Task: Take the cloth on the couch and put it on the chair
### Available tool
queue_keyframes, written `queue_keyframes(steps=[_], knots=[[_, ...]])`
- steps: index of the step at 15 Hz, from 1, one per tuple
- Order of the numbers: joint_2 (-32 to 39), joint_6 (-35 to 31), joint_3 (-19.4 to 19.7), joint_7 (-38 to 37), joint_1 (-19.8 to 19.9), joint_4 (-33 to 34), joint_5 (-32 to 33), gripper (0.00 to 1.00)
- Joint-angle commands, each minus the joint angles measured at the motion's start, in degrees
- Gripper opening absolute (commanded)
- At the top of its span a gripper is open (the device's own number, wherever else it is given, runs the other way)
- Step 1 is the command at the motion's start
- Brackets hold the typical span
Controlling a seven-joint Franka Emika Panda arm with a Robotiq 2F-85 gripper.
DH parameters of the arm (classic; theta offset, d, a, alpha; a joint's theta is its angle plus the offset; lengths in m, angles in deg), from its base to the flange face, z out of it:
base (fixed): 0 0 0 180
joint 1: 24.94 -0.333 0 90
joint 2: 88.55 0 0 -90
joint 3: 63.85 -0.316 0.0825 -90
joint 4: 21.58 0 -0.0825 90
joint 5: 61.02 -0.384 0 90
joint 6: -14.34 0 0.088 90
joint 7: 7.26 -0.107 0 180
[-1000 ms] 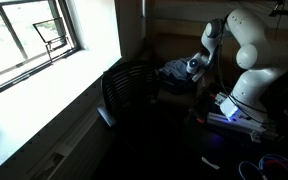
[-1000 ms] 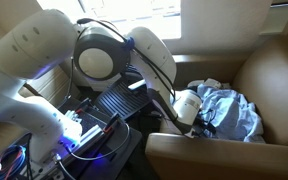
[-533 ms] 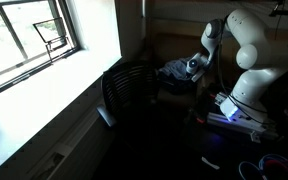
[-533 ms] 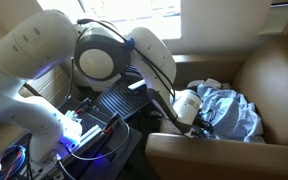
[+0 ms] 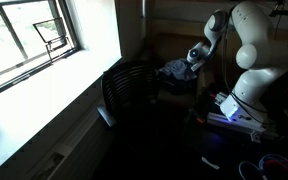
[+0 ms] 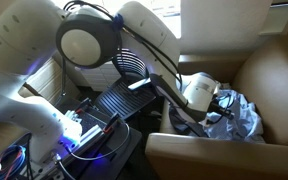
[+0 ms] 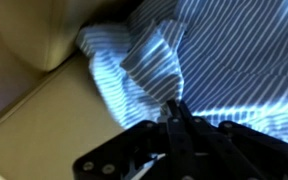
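Observation:
The blue-and-white striped cloth (image 7: 219, 60) lies bunched on the tan couch (image 7: 34, 115). It also shows in both exterior views, cloth (image 5: 174, 70) and cloth (image 6: 242, 118). My gripper (image 7: 174, 106) is shut with its fingers pressed together, pinching a raised fold of the cloth. In both exterior views the gripper (image 5: 194, 55) (image 6: 222, 100) hangs just above the heap, with fabric drawn up toward it. The black mesh chair (image 5: 129, 90) (image 6: 124, 98) stands beside the couch arm, on the window side.
The couch's armrest (image 6: 199, 150) and backrest (image 6: 274, 65) enclose the seat. The robot's base with a blue light (image 5: 229, 110) and cables (image 5: 269, 165) sit on a dark stand. A window and sill (image 5: 34, 60) run along one wall.
The gripper has shut on the cloth and the wrist has risen, pulling a fold of fabric up off the heap.

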Motion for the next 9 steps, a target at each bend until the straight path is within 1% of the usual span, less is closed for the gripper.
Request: queue_keyframes(steps=[1,3,4,6,7,8,9], knots=[[-9.8,-2.0,-5.3,-12.7,4.8,-1.6,16.0,0.0],[-15.0,-1.9,-11.0,-20.2,9.1,-2.2,26.4,0.0],[-16.0,-2.0,-16.2,-11.4,12.0,0.5,19.9,0.0],[-18.9,-2.7,-23.1,-5.6,16.7,2.8,18.8,0.0],[-20.5,-2.5,-27.6,-3.8,19.3,2.8,18.3,0.0],[-20.4,-2.2,-32.3,-1.1,21.3,2.8,18.0,0.0],[-19.1,-2.9,-26.6,-1.0,17.5,-2.6,18.0,0.0]])
